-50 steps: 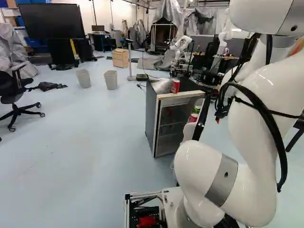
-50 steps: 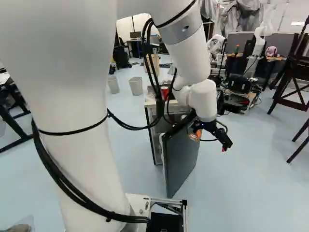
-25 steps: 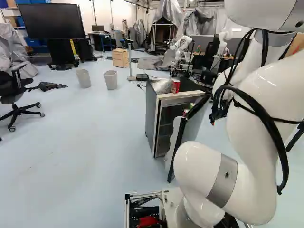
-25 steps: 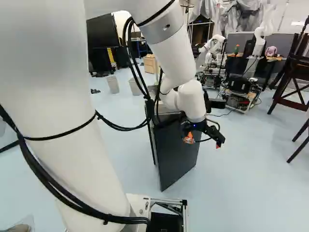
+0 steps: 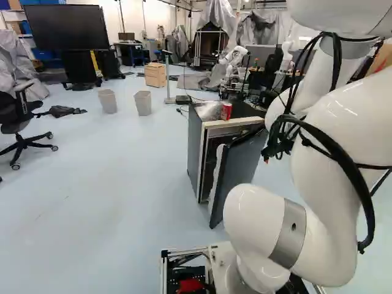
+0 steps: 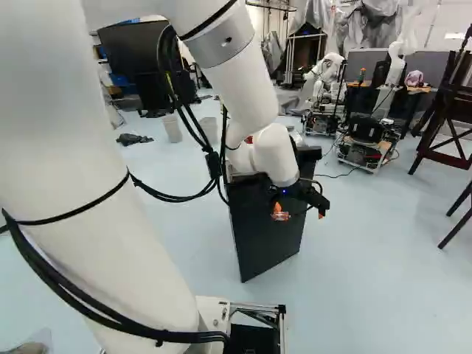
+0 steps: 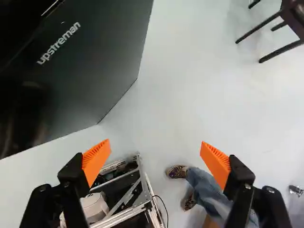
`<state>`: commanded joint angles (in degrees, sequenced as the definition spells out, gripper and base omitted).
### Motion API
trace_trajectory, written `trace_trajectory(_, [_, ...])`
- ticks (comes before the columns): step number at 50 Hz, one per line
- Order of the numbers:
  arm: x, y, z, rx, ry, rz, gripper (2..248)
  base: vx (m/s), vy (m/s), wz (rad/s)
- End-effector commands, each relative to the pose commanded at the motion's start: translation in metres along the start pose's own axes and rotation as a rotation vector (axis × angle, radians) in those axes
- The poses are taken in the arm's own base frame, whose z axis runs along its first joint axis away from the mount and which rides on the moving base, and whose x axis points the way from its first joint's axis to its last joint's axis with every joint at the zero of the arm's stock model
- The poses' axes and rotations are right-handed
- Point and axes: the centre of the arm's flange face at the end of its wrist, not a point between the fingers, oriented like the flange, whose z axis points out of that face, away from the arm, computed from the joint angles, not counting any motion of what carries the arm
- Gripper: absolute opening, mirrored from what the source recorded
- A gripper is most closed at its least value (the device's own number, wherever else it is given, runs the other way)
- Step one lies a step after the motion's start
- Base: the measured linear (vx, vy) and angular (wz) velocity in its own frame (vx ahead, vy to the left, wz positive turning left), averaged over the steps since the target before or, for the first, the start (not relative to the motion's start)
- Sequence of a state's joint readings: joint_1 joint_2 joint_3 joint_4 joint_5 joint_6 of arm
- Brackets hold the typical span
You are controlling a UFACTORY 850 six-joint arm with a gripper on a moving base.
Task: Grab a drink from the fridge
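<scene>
In the left base view, the pale blue floor carries two wastebaskets and a wooden cabinet right of the black screen, a swivel chair nearer than it.

1. Fridge: shelves hidden behind its door, left base view.
2. Soda can: mostly covered by the arm, right base view.
3. Dark chair: cut off by the wrist view's edge.

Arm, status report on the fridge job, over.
Hand open, empty. Fridge door ajar, blocking most of the opening; no drinks visible inside. Red can on top of the fridge.
</scene>
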<state>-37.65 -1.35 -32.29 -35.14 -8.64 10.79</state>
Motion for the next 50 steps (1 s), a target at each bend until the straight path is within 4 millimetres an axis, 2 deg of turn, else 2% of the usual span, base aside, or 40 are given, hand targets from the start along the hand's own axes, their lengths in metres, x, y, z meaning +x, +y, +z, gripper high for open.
trace_trajectory(39, [-0.010,-0.066,-0.024,0.067,0.179,-0.311,247,0.000,0.000,0.000])
trace_trajectory(50, [-0.008,-0.080,-0.028,0.089,0.222,-0.377,247,0.000,0.000,0.000])
